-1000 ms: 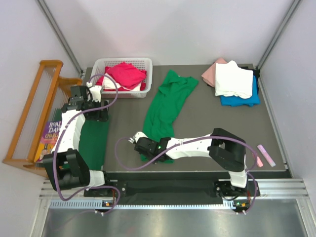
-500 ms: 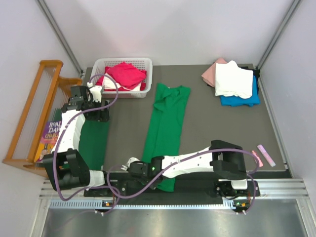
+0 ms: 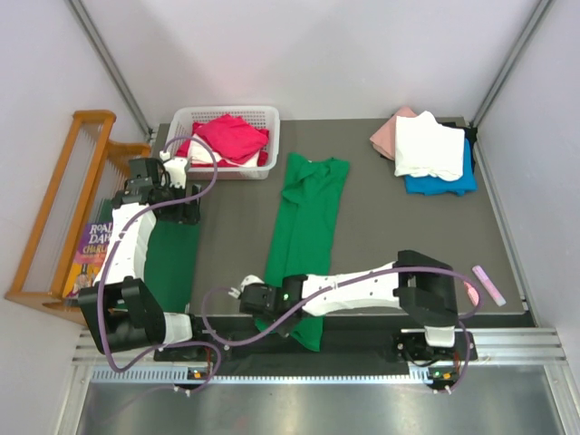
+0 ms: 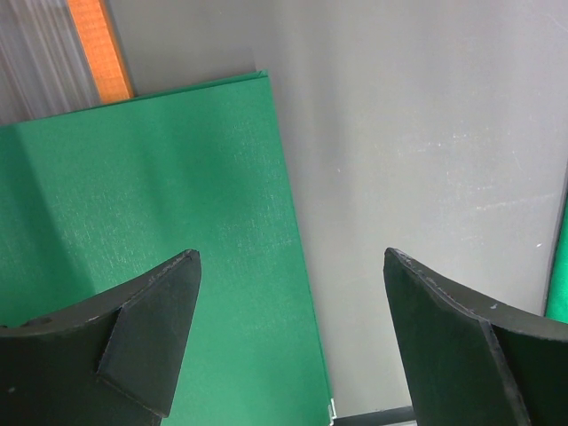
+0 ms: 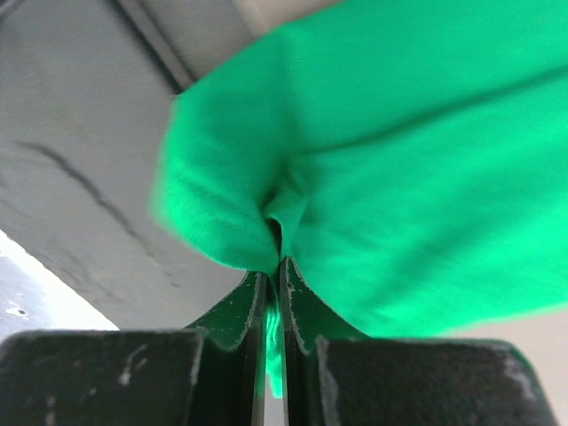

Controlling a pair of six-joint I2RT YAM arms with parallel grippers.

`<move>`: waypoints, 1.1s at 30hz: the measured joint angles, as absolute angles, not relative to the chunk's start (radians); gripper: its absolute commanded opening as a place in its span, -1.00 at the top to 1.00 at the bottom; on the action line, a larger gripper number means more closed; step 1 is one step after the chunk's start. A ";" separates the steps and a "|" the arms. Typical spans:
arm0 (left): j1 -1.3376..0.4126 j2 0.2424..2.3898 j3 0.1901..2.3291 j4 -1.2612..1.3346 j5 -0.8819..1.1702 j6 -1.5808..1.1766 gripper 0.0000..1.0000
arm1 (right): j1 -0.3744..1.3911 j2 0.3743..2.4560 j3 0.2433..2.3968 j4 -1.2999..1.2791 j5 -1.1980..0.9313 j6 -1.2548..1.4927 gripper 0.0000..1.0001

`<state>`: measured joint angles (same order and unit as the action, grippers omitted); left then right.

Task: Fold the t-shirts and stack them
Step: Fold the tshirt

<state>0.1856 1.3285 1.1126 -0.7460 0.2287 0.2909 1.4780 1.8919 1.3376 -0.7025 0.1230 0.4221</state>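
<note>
Right gripper [image 5: 273, 266] is pressed together on the green t-shirt [image 3: 306, 227], with a pinch of bright cloth caught between the fingertips. In the wrist view the fabric puckers into a small crease right at the tips and lies smooth beyond.

From above, the green tee is a long narrow band running from far to near down the middle of the grey table [image 3: 399, 236]. Its far end sits just right of the white basket [image 3: 272, 118] and is a little wider and rumpled. Its near end reaches the table's near edge, and the right arm grips it at its left side.

The left gripper [image 4: 288, 337] is at the far left with its fingers spread wide and nothing between them. It is poised over the right edge of the dark green mat [image 3: 168, 258], where mat meets bare table.

In the basket lies a red/magenta t-shirt [image 3: 231, 136], loosely heaped. At the far right corner is the stack: a white t-shirt [image 3: 428, 145] folded on top, a pink t-shirt [image 3: 388, 134] showing at its far left, and a blue t-shirt [image 3: 444, 184] peeking out on the near side.

A wooden rack [image 3: 54, 208] stands off the table's left side.
</note>
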 measured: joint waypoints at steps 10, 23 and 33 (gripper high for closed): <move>0.186 1.328 1.113 -0.764 0.237 0.291 -0.76 | 1.423 1.768 1.425 -0.798 0.186 0.420 1.00; 0.186 1.328 1.113 -0.765 0.254 0.293 -0.76 | 1.349 1.732 1.435 -0.816 0.192 0.392 1.00; 0.186 1.328 1.110 -0.767 0.254 0.310 -0.76 | 1.122 1.704 1.453 -0.808 0.176 0.287 1.00</move>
